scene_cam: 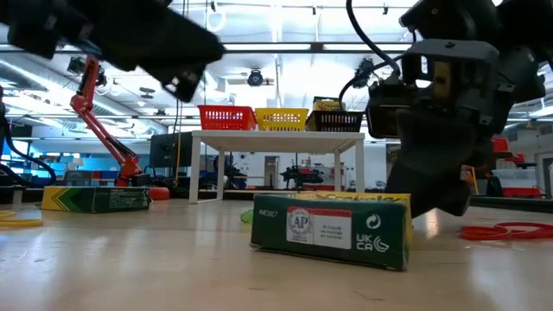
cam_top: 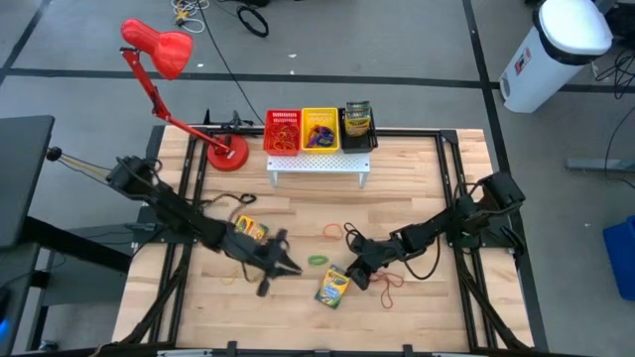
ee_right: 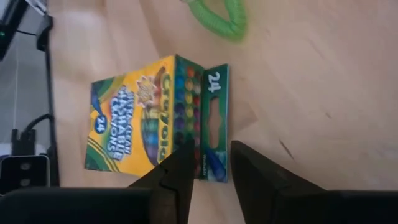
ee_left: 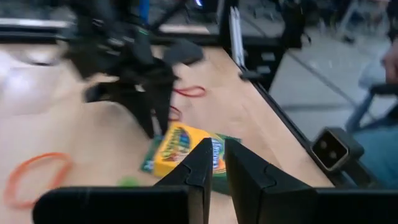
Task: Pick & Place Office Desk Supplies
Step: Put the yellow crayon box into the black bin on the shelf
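Crayon box lies flat at table front-centre, long axis roughly 1-to-7 o'clock. My right gripper sits just beside its 2 o'clock end, fingers slightly apart, gripping nothing. Left gripper (narrow gap, empty) is moving at 10 o'clock, farther.
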Tool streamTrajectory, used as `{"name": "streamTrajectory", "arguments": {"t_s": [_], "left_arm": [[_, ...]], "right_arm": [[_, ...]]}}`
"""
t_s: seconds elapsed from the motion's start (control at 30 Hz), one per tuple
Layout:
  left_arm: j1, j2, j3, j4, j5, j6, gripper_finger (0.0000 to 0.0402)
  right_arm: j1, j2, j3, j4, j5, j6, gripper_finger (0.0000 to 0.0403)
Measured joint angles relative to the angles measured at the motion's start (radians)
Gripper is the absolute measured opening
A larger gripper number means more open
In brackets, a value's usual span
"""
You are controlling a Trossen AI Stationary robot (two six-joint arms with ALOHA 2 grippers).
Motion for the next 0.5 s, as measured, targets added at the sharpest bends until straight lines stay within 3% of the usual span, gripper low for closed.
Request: {"name": "streamTrajectory", "arguments": {"t_s": [0.2, 0.5], "left_arm": [[-0.039, 0.207, 0.241, -0.205, 0.023, 0.059, 0.0042], [-0.080, 0.426, 0.457, -0.330, 0.056, 0.095, 0.0025]], "right_arm": [[0.001, 0.000, 0.000, 0.004, 0.001, -0.003, 0.0104], [0.001, 0.000, 0.000, -0.003, -0.011, -0.003, 0.0104]]}}
